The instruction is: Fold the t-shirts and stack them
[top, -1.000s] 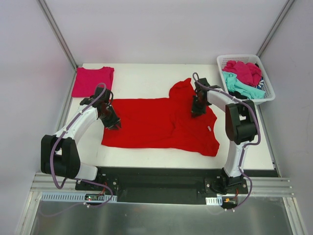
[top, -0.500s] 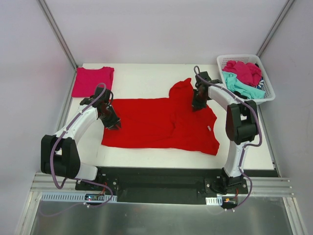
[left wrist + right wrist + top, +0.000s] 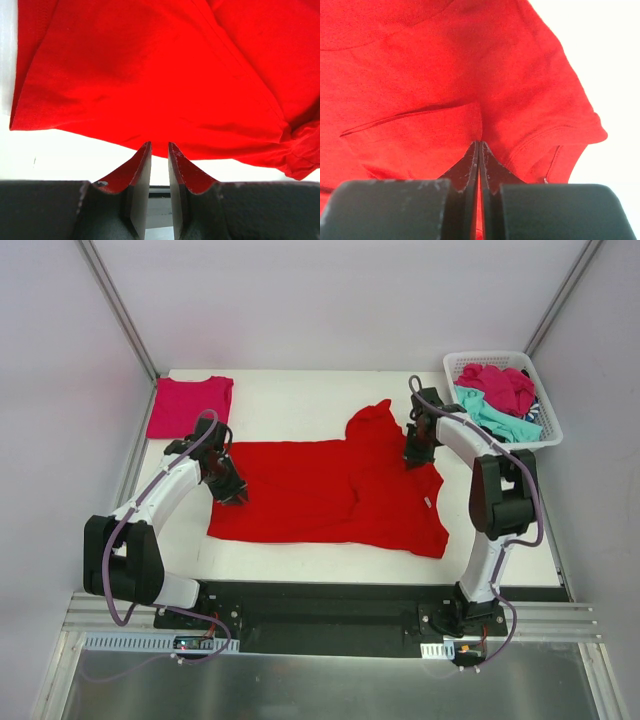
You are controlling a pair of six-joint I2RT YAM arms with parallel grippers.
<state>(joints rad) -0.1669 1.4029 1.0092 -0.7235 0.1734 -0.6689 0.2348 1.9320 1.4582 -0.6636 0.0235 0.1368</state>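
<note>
Lying spread on the table (image 3: 300, 405), the red t-shirt (image 3: 330, 495) is light, limp cloth that sags, so seams and hems give the best hold. The left gripper (image 3: 232, 490) hovers over its left hem, jaws nearly together. The right gripper (image 3: 416, 455) is pressed tight on cloth beside the sleeve. Farther, a folded pink t-shirt (image 3: 190, 405) waits at the left corner.

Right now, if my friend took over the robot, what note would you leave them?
Left hand: nearly closed at the left edge of the red t-shirt; it grips nothing.
Right hand: shut on a fold of the red t-shirt, near a sleeve.
Done: the pink t-shirt lies folded, far left.
Left: fold the red one, stack it, then do the heaped t-shirts in the basket.
</note>
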